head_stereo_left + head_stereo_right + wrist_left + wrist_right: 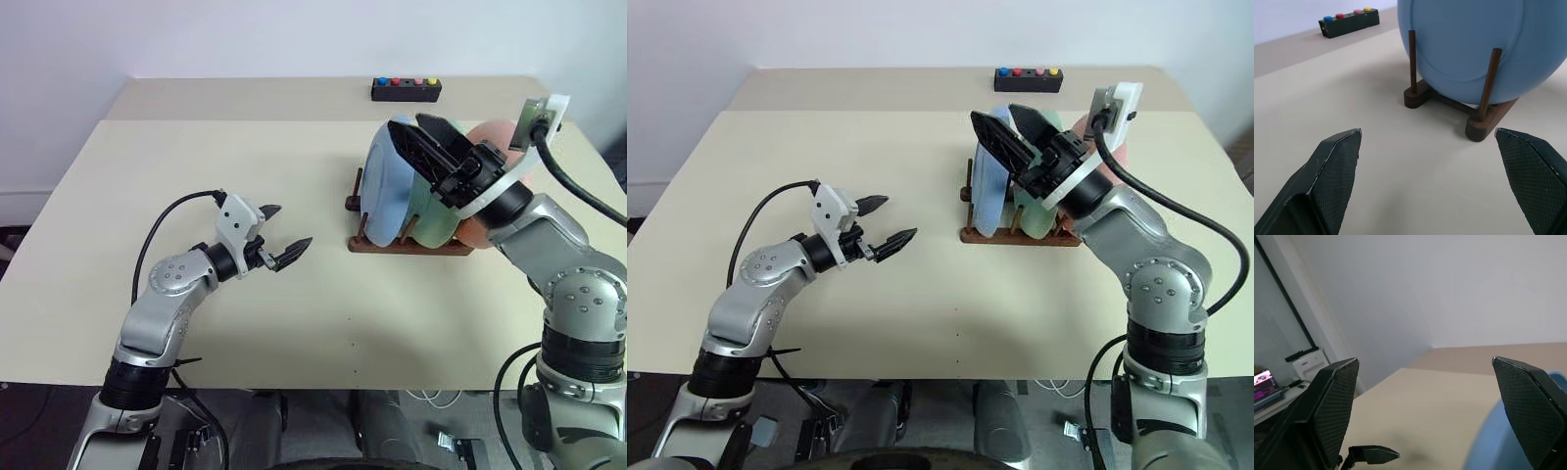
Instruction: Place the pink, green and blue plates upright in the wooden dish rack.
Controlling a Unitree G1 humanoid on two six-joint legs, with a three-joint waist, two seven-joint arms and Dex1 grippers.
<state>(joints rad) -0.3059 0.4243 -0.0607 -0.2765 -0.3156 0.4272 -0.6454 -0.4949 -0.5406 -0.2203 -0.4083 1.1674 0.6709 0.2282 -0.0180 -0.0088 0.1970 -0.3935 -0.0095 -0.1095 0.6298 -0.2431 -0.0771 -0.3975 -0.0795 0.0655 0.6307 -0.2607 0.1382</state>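
Note:
The wooden dish rack (411, 247) sits right of the table's centre with three plates standing upright in it. The blue plate (387, 191) is nearest my left side, the green plate (433, 223) is in the middle, and the pink plate (498, 139) stands behind it on the right. My right gripper (409, 122) hovers open just above the blue and green plates, holding nothing. Over bare table left of the rack, my left gripper (292, 225) is open and empty and points at the blue plate (1474, 44) and the rack's pegs (1488, 81).
A black box with coloured buttons (406, 89) lies near the table's far edge behind the rack. The beige table (196, 147) stretches wide to the left and in front of the rack. A wall runs behind the table.

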